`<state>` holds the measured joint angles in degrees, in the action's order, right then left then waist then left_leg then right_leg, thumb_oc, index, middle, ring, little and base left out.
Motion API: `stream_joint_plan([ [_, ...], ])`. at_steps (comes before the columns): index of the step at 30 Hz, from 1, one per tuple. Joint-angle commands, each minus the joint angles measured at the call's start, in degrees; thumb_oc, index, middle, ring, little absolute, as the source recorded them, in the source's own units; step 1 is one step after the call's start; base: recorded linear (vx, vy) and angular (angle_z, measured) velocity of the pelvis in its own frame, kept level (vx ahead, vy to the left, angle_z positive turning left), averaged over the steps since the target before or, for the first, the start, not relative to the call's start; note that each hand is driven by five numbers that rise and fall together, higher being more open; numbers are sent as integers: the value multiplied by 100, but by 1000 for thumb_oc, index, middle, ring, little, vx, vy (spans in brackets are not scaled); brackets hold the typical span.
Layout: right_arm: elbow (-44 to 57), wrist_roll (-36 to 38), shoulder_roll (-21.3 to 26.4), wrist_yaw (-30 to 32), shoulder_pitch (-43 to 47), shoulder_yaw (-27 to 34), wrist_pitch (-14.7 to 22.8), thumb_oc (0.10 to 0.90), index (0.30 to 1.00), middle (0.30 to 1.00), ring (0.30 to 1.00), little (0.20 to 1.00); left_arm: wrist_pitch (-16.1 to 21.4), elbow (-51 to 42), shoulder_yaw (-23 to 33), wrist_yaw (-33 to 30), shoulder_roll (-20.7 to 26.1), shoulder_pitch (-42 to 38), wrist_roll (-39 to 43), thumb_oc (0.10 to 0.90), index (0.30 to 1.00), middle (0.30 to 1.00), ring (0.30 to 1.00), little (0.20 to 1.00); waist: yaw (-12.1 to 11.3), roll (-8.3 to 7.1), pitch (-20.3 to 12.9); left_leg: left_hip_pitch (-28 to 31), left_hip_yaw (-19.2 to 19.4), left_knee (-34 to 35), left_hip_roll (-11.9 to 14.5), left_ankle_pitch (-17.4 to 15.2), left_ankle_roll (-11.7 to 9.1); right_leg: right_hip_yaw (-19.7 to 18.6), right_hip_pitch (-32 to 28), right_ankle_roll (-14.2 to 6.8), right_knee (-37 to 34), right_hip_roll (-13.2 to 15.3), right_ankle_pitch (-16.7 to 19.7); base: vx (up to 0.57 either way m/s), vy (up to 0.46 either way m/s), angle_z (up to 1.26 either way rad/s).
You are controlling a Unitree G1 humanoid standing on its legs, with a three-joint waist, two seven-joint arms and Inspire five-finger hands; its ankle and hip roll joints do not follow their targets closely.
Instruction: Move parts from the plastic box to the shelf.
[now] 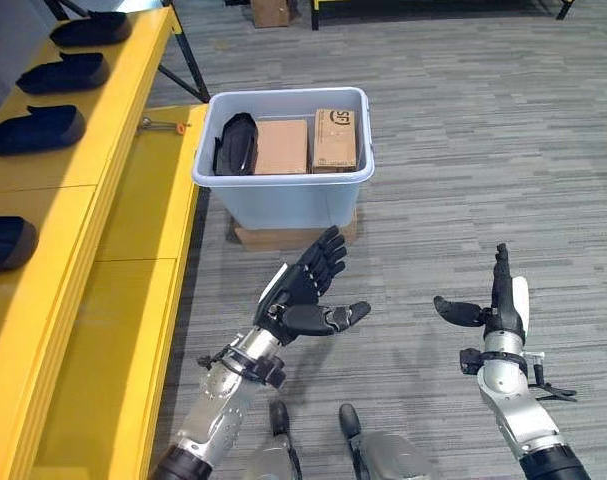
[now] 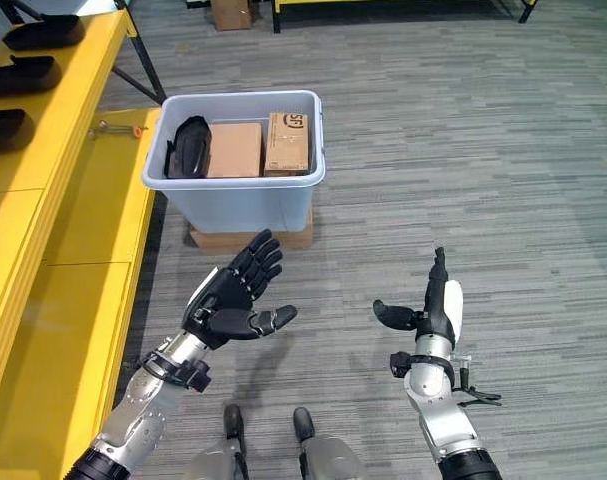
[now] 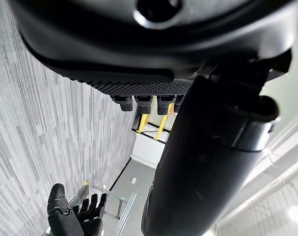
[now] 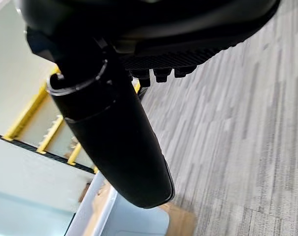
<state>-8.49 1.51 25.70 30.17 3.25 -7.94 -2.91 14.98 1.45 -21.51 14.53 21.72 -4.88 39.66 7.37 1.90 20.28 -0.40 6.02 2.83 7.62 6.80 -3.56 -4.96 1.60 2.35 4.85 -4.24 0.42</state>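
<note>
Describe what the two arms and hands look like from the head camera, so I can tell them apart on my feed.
Both arms are silver-grey metal with a dark ring at the wrist. The left hand is dark all over, with a white patch along its outer edge. The right hand is dark as well, with a white cover down its side.

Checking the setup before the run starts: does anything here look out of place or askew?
Little stands out. The plastic box sits level on a flat board, with a black part and two cardboard boxes inside. A small tool lies loose on the yellow shelf.
</note>
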Motion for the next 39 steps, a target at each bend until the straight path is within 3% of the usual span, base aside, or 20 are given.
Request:
stream_joint_plan([
  [1, 757, -57, 158, 63, 174, 58, 377, 900, 1000, 1000, 1000, 1000, 440, -602, 171, 262, -36, -6, 47, 900, 1000, 1000, 1000, 1000, -141, -136, -655, -359, -33, -294, 42, -229, 39, 416, -230, -427, 264, 822, -427, 76, 62, -11],
  [12, 875, -55, 104, -135, 165, -9, 323, 900, 1000, 1000, 1000, 1000, 366, -682, 317, 88, 32, 236, -82, 900, 1000, 1000, 1000, 1000, -243, -160, -797, 46, -4, -19, -97, -361, 149, 620, -301, -591, 18, 1014, -240, 75, 80, 3],
  [22, 926, 102, 51, 42, 103, 178, 531, 900, 1000, 1000, 1000, 1000, 135, -704, 669, 194, 267, 615, -367, 900, 1000, 1000, 1000, 1000, -414, -170, -898, 150, -32, -107, -274, -559, 327, 777, -341, -665, 229, 1125, -343, 76, 104, 1],
  [27, 999, 83, 72, 201, 134, 427, 509, 900, 1000, 1000, 1000, 1000, -30, -858, 984, 527, 476, 915, -289, 900, 1000, 1000, 1000, 1000, -535, -144, -836, 69, 6, -412, -480, -760, 607, 928, -126, -680, 1062, 1141, -503, 25, 187, -12],
  [32, 1016, 225, -10, 204, 74, 495, 500, 900, 1000, 1000, 1000, 1000, -147, -972, 1012, 614, 535, 991, -301, 900, 1000, 1000, 1000, 1000, -539, -128, -816, 108, 44, -424, -641, -841, 787, 959, 92, -718, 1748, 1171, -300, 8, 173, -16],
  [33, 1017, 284, -118, 68, 8, 488, 549, 900, 1000, 1000, 1000, 1000, -127, -992, 993, 581, 541, 1026, -269, 900, 1000, 1000, 1000, 1000, -536, -91, -782, 167, 116, -405, -697, -881, 878, 1119, 318, -726, 2396, 1228, -57, -1, 212, -21],
  [35, 974, 181, -177, -30, 42, 379, 602, 900, 1000, 1000, 1000, 1000, -60, -996, 958, 499, 498, 1066, -291, 900, 1000, 1000, 1000, 1000, -572, -88, -726, 254, 223, -355, -728, -908, 911, 1231, 635, -759, 2892, 1270, 129, 5, 204, -43],
  [37, 935, 97, -191, -86, 72, 301, 644, 900, 1000, 1000, 1000, 1000, 13, -969, 900, 400, 450, 1084, -251, 900, 1000, 1000, 1000, 1000, -574, -128, -687, 349, 322, -315, -726, -935, 878, 1380, 646, -754, 2544, 1236, 99, 49, 39, -85],
  [39, 932, -95, -137, 163, 146, 239, 708, 900, 1000, 1000, 1000, 1000, 45, -899, 818, 183, 416, 939, -256, 900, 1000, 1000, 1000, 1000, -463, -249, -645, 490, 330, -225, -761, -1005, 790, 1306, 825, -814, 1428, 1232, 353, 91, -120, -40],
])
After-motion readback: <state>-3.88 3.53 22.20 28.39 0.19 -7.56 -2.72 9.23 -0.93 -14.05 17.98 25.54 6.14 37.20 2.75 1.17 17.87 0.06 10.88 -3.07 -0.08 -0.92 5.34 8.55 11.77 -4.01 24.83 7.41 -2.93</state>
